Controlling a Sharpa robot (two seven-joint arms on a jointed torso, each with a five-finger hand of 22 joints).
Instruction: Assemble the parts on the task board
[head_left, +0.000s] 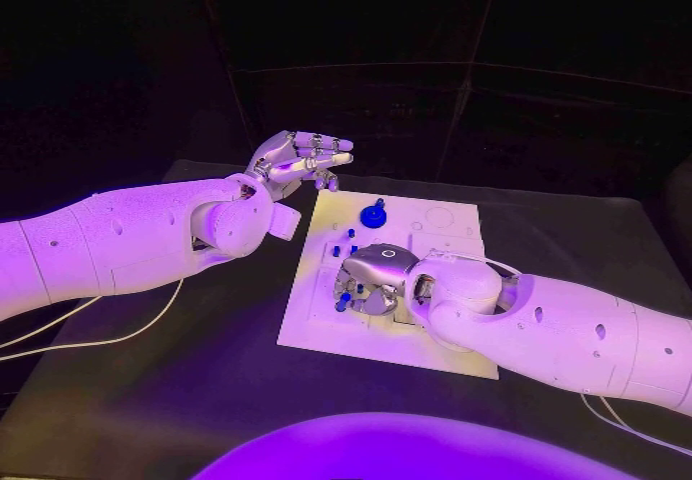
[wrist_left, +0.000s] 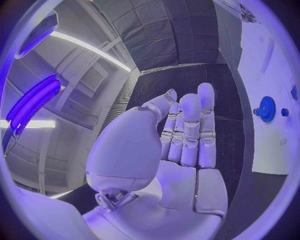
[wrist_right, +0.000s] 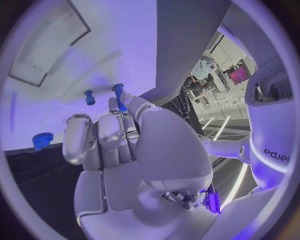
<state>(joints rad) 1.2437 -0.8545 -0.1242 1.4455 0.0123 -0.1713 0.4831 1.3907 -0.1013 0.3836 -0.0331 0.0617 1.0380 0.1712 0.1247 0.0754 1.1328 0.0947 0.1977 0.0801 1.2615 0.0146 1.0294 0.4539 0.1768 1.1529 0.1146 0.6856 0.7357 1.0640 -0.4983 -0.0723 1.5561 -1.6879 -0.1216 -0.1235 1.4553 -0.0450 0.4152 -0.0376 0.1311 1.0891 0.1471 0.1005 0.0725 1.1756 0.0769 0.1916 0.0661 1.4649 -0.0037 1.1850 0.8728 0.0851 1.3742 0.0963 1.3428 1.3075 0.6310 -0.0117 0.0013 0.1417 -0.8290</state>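
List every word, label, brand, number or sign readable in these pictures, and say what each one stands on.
"sharpa": dark lettering, upside down in the right wrist view, on the left arm.
The task board carries faint marks, too small and blurred to read.
No other readable text.

The task board (head_left: 433, 345) is a plain white plate on the black bench (head_left: 173, 400). A blue gear (head_left: 374, 214) and small blue pegs (head_left: 351, 234) stand out on it. Both arms are white; each robot hand, left (head_left: 300, 158) and right (head_left: 372, 280), is silver.
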